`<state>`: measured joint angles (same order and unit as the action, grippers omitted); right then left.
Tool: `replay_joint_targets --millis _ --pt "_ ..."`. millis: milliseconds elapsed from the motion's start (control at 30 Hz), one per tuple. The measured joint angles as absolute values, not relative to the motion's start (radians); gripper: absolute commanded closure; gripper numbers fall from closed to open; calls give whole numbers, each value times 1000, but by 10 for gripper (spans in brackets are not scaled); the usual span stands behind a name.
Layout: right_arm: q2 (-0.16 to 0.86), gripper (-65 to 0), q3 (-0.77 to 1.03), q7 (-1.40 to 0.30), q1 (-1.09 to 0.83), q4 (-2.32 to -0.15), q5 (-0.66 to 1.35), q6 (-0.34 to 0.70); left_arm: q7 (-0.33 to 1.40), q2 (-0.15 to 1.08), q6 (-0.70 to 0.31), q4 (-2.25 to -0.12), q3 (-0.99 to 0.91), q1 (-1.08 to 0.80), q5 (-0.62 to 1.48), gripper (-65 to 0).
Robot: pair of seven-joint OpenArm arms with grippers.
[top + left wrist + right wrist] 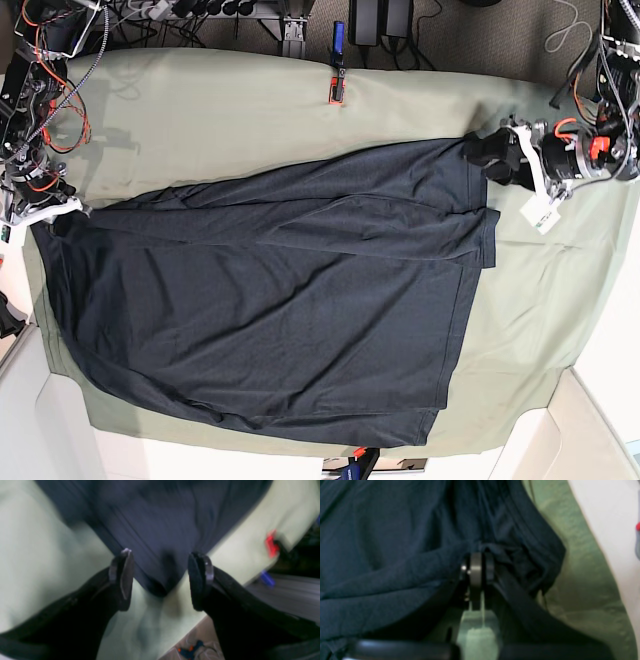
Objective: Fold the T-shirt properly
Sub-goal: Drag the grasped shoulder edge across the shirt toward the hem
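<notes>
While right gripper (477, 570) clamps dark navy knit T-shirt (270, 310) corner, left gripper (160, 577) gapes, cloth tip loose between jaws. Risk: uneven pull, skewed fold across olive-green table cover (200, 110).

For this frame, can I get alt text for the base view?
A dark navy T-shirt lies spread across an olive-green cloth table cover; the left gripper sits at its right corner, the right gripper at its left.
</notes>
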<state>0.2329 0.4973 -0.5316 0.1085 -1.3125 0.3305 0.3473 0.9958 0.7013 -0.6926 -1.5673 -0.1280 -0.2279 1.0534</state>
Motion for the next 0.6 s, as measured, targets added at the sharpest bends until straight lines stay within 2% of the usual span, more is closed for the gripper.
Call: replay_joint_targets --millis 233,500,533,567,600 --pt "233 0 497 -531 109 -1312 347 347 950 607 -692 -1575 -247 -347 977 -367" --pt "233 0 497 -532 108 -1312 367 363 873 525 -693 -1576 -250 -337 915 -362" --pt "233 0 497 -532 108 -1312 367 363 865 524 -693 -1576 -250 -337 908 -336" --pt "233 0 497 -532 109 -1312 367 363 861 521 -693 -1576 -250 -337 905 -276" --pt "233 0 497 -532 109 -1312 367 363 860 520 -693 -1576 -250 -337 900 -185"
